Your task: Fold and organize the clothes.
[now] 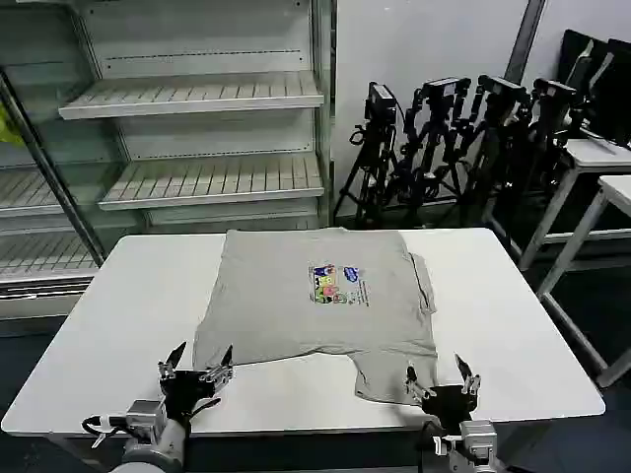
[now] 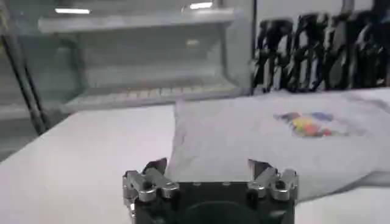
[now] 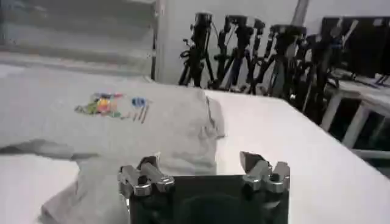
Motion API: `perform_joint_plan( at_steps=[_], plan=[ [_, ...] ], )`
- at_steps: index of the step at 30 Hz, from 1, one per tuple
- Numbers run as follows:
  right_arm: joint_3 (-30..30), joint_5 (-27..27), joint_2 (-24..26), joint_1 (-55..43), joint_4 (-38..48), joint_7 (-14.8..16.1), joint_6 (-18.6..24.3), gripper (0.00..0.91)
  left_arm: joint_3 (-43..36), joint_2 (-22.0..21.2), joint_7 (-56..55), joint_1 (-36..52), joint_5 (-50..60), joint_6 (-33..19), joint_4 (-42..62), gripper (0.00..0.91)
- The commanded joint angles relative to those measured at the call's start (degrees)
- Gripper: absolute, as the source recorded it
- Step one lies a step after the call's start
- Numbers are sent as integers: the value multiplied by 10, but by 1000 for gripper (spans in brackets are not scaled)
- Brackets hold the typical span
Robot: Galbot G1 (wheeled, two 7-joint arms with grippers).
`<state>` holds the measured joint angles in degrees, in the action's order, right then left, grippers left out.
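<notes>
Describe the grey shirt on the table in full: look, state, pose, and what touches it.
The grey shirt is a light grey, cotton-looking tee with a small multicoloured chest print, lying print-up and mostly flat on the white table. Its right edge is folded inward, and a rumpled flap hangs toward the near edge. Both open grippers, left and right, sit at its near edge without holding it.

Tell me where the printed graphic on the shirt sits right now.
In the head view the printed graphic faces up on the grey shirt, slightly right of the shirt's middle, on the white table, beyond both open grippers.
</notes>
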<state>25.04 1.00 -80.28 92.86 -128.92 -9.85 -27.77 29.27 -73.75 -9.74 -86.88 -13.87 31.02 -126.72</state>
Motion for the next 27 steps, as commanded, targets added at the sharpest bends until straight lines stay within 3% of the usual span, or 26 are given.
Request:
perform_joint_plan(
  at_steps=[1,8,10,12,13,15,27],
  plan=[
    [0,2,-3,11,23,1,-6,907,4,16,-8,28,-35,21,73,907],
    [-11,2,-9,9,38,2,-7,907,2,15,-9,44,-55,21,95,907],
    [-16,2,-11,10,41,2,-7,907,2,15,-8,47,-59,20,99,50],
    [-20,4,-12,12,42,2,-6,595,1,16,-6,47,-63,20,99,10],
    [-23,4,-13,13,43,2,-5,242,1,16,-6,47,-64,20,98,10],
    [-26,5,-13,17,42,3,-4,0,-1,15,-6,46,-65,20,97,10],
    [-32,20,-12,27,37,1,6,0,-8,5,-2,40,-89,20,87,10]
  ],
)
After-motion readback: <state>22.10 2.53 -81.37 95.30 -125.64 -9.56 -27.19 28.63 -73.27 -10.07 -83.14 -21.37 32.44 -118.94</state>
